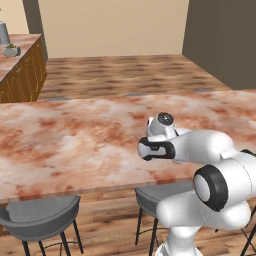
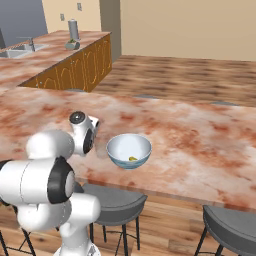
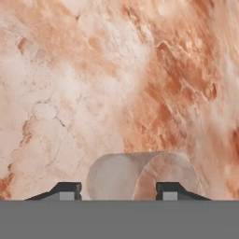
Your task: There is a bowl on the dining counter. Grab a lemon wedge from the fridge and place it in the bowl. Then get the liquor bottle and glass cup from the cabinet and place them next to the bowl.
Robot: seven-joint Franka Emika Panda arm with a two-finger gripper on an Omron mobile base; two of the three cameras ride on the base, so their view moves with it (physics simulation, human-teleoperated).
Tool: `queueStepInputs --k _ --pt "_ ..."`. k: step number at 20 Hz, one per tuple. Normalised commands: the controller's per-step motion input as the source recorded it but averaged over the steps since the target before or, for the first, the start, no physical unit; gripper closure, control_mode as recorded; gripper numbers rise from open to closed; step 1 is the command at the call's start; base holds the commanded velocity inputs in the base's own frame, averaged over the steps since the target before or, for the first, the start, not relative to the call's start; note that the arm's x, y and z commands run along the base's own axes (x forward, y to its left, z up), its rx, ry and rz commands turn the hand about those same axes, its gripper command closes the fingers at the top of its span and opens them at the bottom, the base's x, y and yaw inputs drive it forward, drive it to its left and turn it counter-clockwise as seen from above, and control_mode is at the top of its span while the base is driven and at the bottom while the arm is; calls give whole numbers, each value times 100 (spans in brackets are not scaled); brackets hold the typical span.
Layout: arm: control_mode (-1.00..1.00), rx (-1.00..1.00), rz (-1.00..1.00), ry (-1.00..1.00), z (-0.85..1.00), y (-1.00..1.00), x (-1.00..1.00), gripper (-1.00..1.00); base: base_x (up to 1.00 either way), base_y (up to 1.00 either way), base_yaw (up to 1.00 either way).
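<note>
On the marble dining counter [image 2: 200, 135] stands a white bowl [image 2: 129, 148] with a yellow lemon wedge [image 2: 132, 158] inside it. My hand [image 2: 83, 131] hovers over the counter just left of the bowl, pointing down. In the hand view my gripper [image 3: 119, 189] is open, its two dark fingertips [image 3: 70, 189] spread apart. A clear glass cup [image 3: 140, 175] sits on the counter between and just beyond them; whether the tips touch it I cannot tell. The liquor bottle is out of view.
Grey stools [image 2: 116, 201] [image 2: 231, 224] stand under the counter's near edge, one to the left [image 1: 41, 216]. A second counter [image 2: 55, 50] with wooden fronts, a sink, a grey canister [image 2: 73, 29] and a small plant lies at the back left.
</note>
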Motion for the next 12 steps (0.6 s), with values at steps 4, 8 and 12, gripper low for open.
queueStepInputs --k 4,8,12 --pt "-100 0 0 0 82 0 -8 -100 0 0 0" --pt "-100 0 0 0 81 0 -37 -100 0 0 0" --pt "-100 0 0 0 85 0 -61 -100 0 0 0"
